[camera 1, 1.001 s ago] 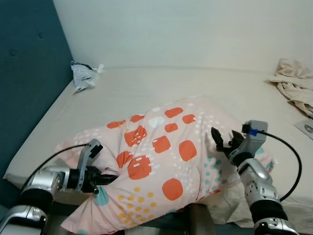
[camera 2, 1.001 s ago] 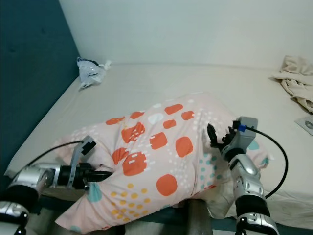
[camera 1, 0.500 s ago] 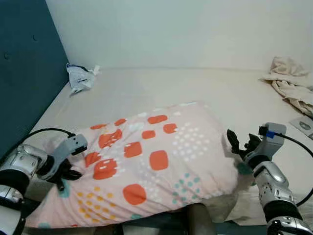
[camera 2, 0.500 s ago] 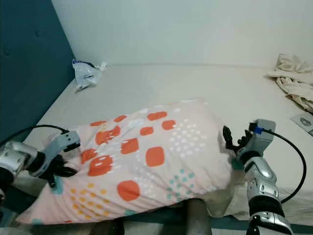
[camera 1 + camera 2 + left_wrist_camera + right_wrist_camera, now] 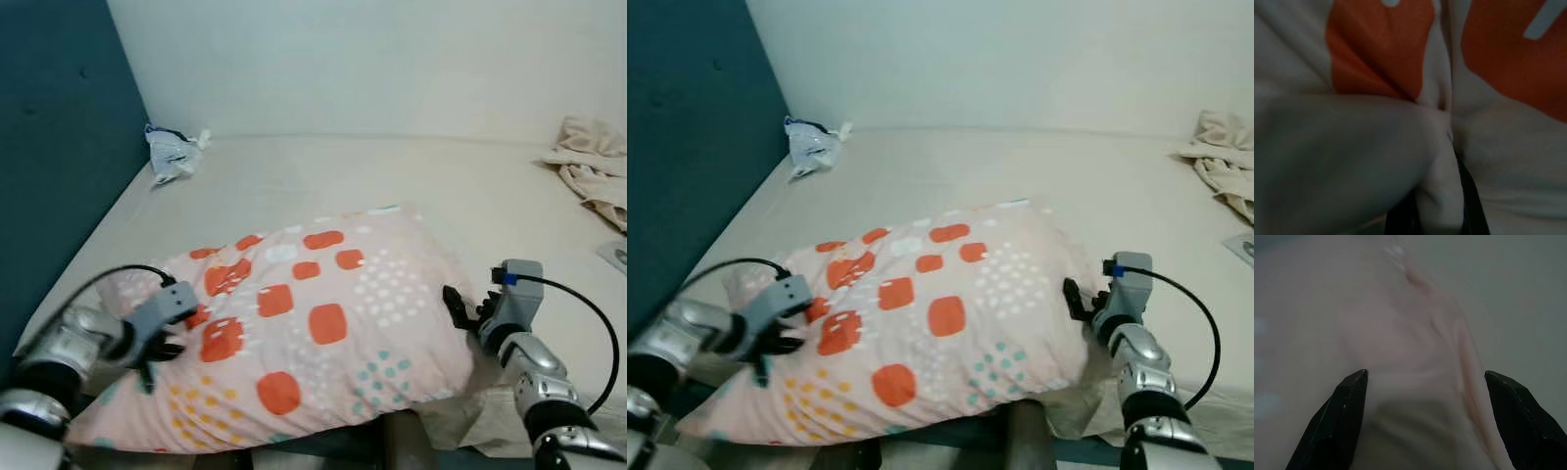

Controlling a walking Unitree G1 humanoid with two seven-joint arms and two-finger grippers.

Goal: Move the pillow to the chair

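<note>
A pale pink pillow (image 5: pixel 313 323) with orange squares and teal dots lies across the near edge of the bed (image 5: pixel 323 176). My left gripper (image 5: pixel 167 345) is at the pillow's left end, shut on a fold of its cover; the left wrist view has the fabric (image 5: pixel 1440 196) pinched between the black fingers (image 5: pixel 1471 200). My right gripper (image 5: pixel 458 305) is at the pillow's right end with its fingers spread wide, the fingertips (image 5: pixel 1352 401) set either side of the cloth without pinching it.
A crumpled plastic bag (image 5: pixel 171 152) lies at the bed's far left by the dark blue headboard (image 5: pixel 49 147). A beige cloth heap (image 5: pixel 593 166) sits at the far right. A white wall stands behind the bed. A dark rounded object (image 5: pixel 407 450) shows below the pillow's front edge.
The pillow dropped from its raised, bunched shape and now lies flatter on the bed. My left gripper stayed on its left end; my right gripper moved lower against the right end. The camera barely shifted.
</note>
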